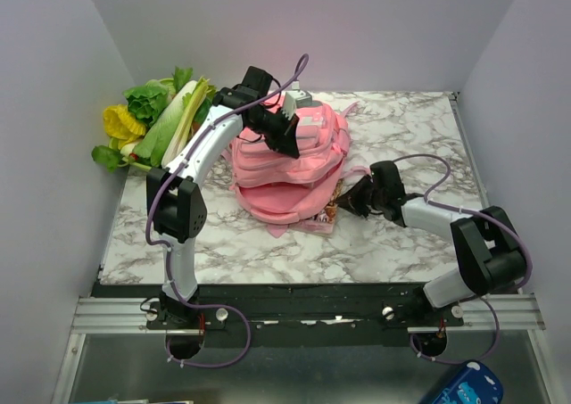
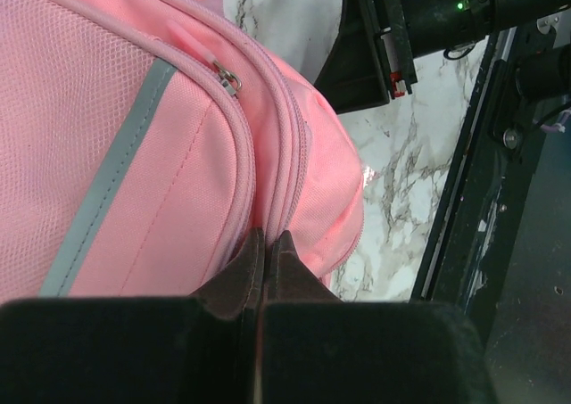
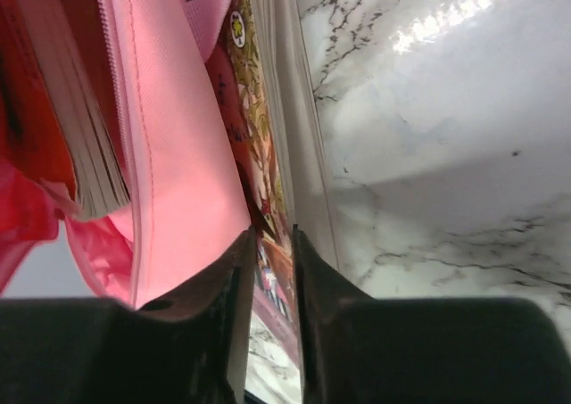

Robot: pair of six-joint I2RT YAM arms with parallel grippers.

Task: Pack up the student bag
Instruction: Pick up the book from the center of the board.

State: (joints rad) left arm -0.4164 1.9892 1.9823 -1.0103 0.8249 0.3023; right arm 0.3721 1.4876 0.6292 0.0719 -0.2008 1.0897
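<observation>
Student bag [image 1: 287, 185] lies under the clenched left claw [image 2: 266, 236], beside the right claw [image 3: 270, 234] pinching a book [image 3: 257, 177].

The student bag [image 1: 287, 188] lies on the table [image 1: 410, 145], vegetables [image 1: 156, 123] behind-left, book [image 3: 260, 185] at its right edge.

Bright, even overhead lighting; white glare streak on the desk [image 3: 464, 16]; soft shadows; wrist-view foregrounds blurred.

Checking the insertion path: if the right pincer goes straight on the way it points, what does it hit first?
The book: the right pincer has its jaws either side of the illustrated cover's edge, with the student bag and its pink fabric right beside it. Depth beyond that is unclear.
</observation>
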